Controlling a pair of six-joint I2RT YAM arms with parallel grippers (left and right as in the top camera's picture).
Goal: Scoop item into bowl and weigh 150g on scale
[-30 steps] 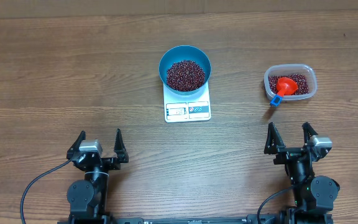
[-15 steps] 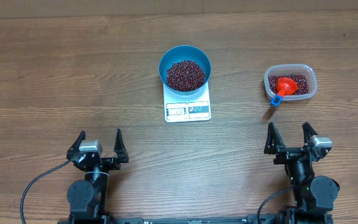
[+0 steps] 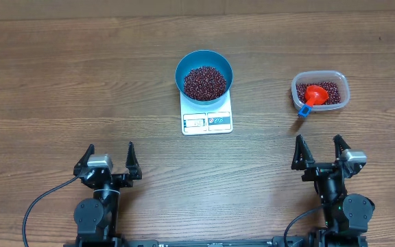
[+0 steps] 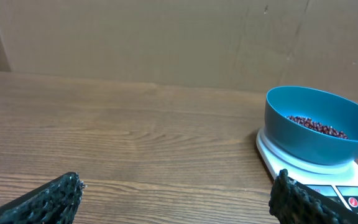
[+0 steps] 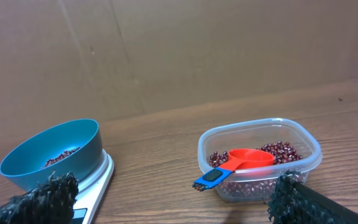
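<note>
Both grippers empty; beans in the bowl on the scale.

The left gripper [image 3: 110,148] and right gripper [image 3: 317,140] each have their fingers spread wide, holding nothing, above the wooden table [image 3: 81,82]. Well ahead of the left fingers and off to their right, the blue bowl [image 3: 181,68] sits on the white scale [image 3: 218,121], holding dark red beans [image 3: 204,81]. Straight ahead of the right fingers stands a clear container [image 3: 295,88] with more beans. The red scoop [image 3: 315,92] lies in it, its blue handle tip pointing back toward those fingers. The scale's display is too small to read.
</note>
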